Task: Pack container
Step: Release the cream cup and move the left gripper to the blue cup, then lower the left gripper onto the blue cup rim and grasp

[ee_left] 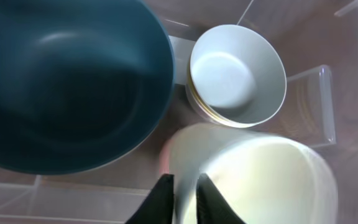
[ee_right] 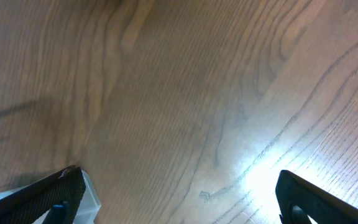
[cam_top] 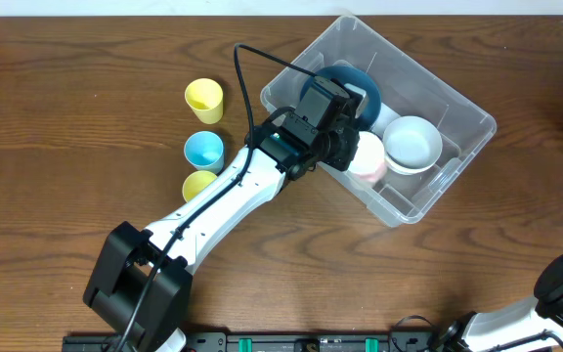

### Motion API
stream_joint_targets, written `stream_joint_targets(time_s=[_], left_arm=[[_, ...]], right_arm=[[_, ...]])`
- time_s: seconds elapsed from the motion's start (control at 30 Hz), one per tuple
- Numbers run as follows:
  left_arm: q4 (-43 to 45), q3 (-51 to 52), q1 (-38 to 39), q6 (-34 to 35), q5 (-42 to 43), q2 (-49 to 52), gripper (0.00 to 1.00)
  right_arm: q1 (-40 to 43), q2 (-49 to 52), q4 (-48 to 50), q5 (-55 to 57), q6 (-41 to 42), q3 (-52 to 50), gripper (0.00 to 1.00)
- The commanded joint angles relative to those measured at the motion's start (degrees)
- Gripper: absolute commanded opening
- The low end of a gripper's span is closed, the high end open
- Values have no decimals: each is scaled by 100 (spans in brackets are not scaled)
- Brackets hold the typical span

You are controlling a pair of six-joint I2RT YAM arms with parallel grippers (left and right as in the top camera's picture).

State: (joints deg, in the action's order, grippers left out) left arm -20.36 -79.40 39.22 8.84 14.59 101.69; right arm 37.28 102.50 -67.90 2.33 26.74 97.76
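Left gripper point(ee_left: 185, 190): fingers nearly together, pinching the near rim of a pale pink-white round bowl point(ee_left: 260, 180). The bowl is down inside the large clear plastic rectangular container point(cam_top: 438, 83). It is blurred in the wrist view, so I can't tell if its base is on the floor yet.

The container sits angled on the brown wood-grain table point(ee_right: 166, 93), upper right of centre in the overhead view. The left arm reaches in over its near-left rim.

Step, as judged: setting this bowl into the near part of the bin.
- Lower it straight until the base rests flat.
- Spread the fingers only enough to clear the rim.
- Lift out vertically.

Just beside the held bowl is a dark teal round bowl point(ee_left: 67, 81). Past it is a white round bowl point(ee_left: 235, 74), which looks stacked on another, with a tan rim showing under it. The fit is tight, so sideways drift could tip the bowl onto its neighbours or the wall.

Outside, left of the container, stand a yellow plastic cup point(cam_top: 203, 100), a light blue plastic cup point(cam_top: 203, 150) and a yellow-green plastic cup point(cam_top: 199, 184). These are likely next.

Farthest off is the right gripper point(ee_right: 182, 190), fingers spread wide and holding nothing, over bare table.
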Motion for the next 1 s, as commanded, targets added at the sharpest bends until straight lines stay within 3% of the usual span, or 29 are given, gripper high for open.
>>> stream_joint_targets(time_s=[0.0,0.17,0.27,0.37,0.4,0.53,0.77,0.97], left_arm=[[-48,-13,2,-52,-76,17,17],[-42,-13,2,-52,-76,15,29],[13,-50,-52,-177,-140,-35,61],[-129,-256,-264,-155,-789,-232,93],[-249,-356,-391,-76,-1150,-339,98],[-656,-496,-1121,404,-2168,-874,98],[-2122,-474,-2863,942,-2144,-1056,98],[-2824,-160,-3744,927,-1775,-907,98]], right_arm=[[28,11,-2,24,63,-26,99],[28,11,-2,24,63,-26,99],[28,11,-2,24,63,-26,99],[28,11,-2,24,63,-26,99],[28,11,-2,24,63,-26,99],[28,11,-2,24,63,-26,99],[28,11,-2,24,63,-26,99],[28,11,-2,24,63,-26,99]])
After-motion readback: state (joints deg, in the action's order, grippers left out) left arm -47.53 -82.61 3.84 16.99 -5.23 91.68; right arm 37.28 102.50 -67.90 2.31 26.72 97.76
